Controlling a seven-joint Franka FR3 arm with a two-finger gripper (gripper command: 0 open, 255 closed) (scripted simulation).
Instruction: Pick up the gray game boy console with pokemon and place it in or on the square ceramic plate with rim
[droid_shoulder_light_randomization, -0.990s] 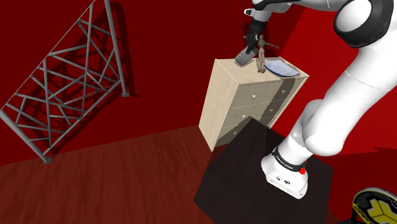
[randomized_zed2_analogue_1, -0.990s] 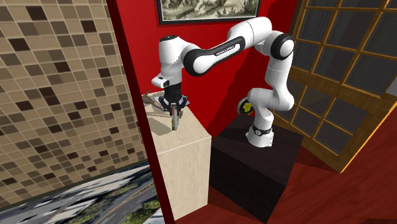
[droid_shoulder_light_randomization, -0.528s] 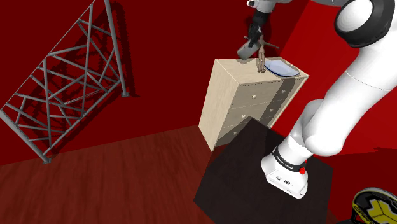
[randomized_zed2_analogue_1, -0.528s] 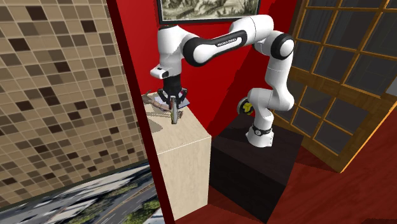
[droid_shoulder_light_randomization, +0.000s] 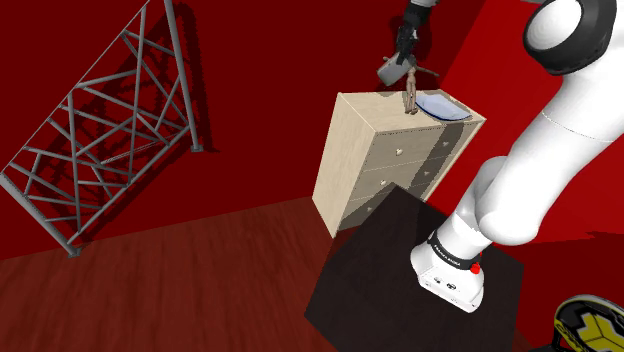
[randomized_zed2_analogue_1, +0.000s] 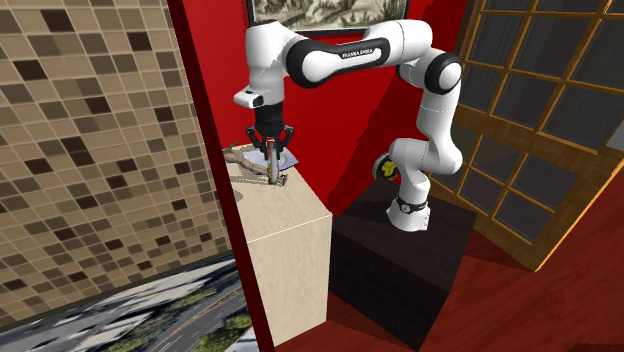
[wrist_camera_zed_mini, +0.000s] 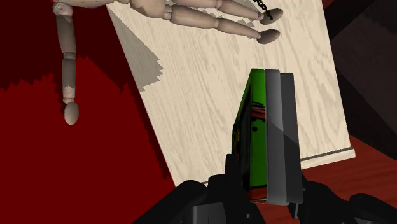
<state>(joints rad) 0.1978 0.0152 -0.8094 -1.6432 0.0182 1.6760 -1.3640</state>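
Pinching what, and where? (Student)

The gripper (droid_shoulder_light_randomization: 399, 64) clamps the console (droid_shoulder_light_randomization: 390, 72) between its fingers. The console hangs clear of the dresser (droid_shoulder_light_randomization: 370, 150), above the top's far corner at the shoulder view's left, close beside the wooden mannequin (droid_shoulder_light_randomization: 410, 90). (Tutor)

Why is it held edge-on? (Student)

In the wrist view the fingers press on the console's (wrist_camera_zed_mini: 270, 133) two broad sides, green face one way and grey back the other. Flat opposed faces give the pads a sure seat, so the body hangs straight below the hand. (Tutor)

And the height? (Student)

Probably clearance. The mannequin stands between the console and the plate (droid_shoulder_light_randomization: 443, 107), which lies flat on the dresser top toward the shoulder view's right. Its outstretched limbs (wrist_camera_zed_mini: 191, 13) reach close to the path. (Tutor)

So the task stands where? (Student)

The pickup looks done and the placing not yet. The carry should pass over or around the figure, and the console may need tipping flat before release. (Tutor)
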